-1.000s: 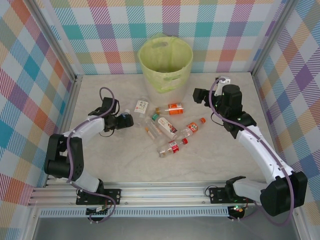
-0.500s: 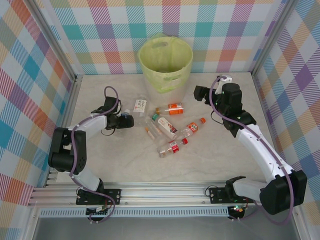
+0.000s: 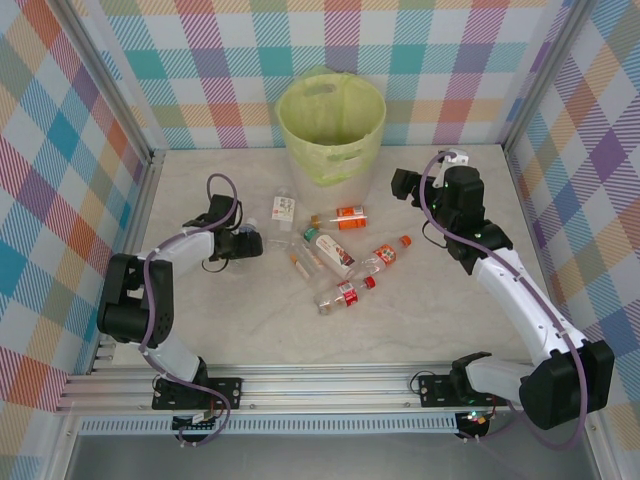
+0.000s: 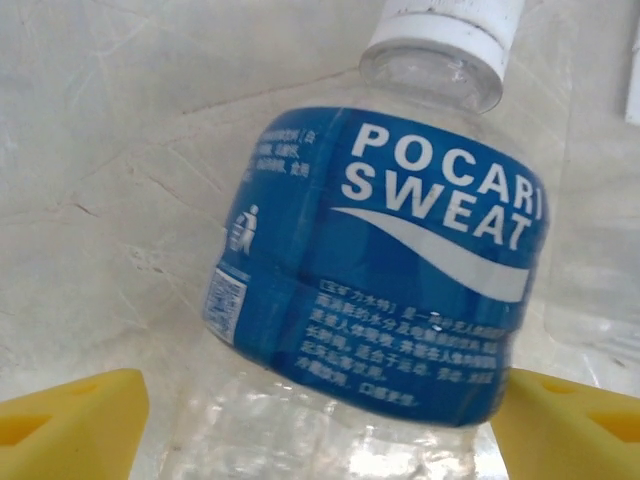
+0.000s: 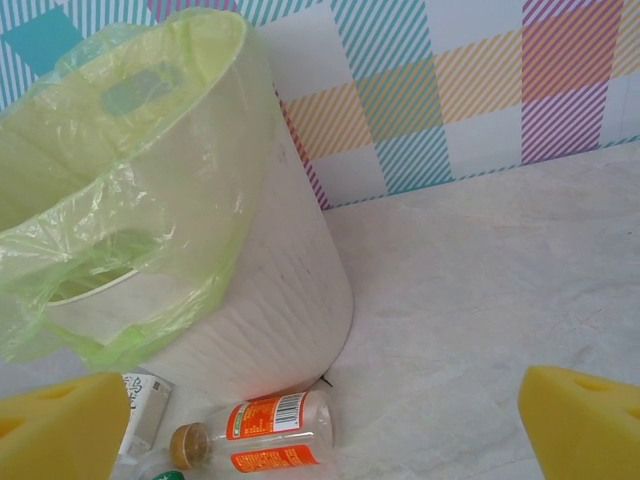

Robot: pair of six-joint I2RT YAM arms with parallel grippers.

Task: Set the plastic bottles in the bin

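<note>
**Bin.** Round cream-white bucket lined with a translucent yellow-green plastic bag (image 3: 331,150). It stands upright at the far centre of the pale marbled tabletop (image 3: 450,330), close to the plaid back wall (image 3: 450,60). The bag is folded out over the rim.

**Loose bottles.** Six small clear plastic bottles lie on their sides in a cluster mid-tabletop, in front of the bin and between the two arms:
- white-labelled bottle (image 3: 283,210), nearest the bin on the left
- orange-labelled bottle (image 3: 347,214), just beside the foot of the bin in the right wrist view
- white-labelled bottle with green cap (image 3: 328,250), at the centre of the cluster
- slim bottle with orange cap (image 3: 300,262), touching or just beside the green-capped one
- red-labelled bottle with orange cap (image 3: 385,255), on the right
- red-labelled bottle with red cap (image 3: 345,295), nearest the arm bases

**Blue bottle.** Clear plastic bottle with a blue "POCARI SWEAT" label and white cap (image 4: 390,290). It lies on the tabletop at the left edge of the cluster, well apart from the bin.

**Left gripper** (image 4: 320,425). Low over the tabletop, with its yellow pads (image 4: 70,420) on either side of the blue bottle. The jaws are apart; a sliver of tabletop shows between one pad and the bottle, while the other pad sits at the edge of the label.

**Right gripper** (image 5: 320,425). Raised to the right of the bin and facing it. The jaws are spread wide with nothing between them.
</note>
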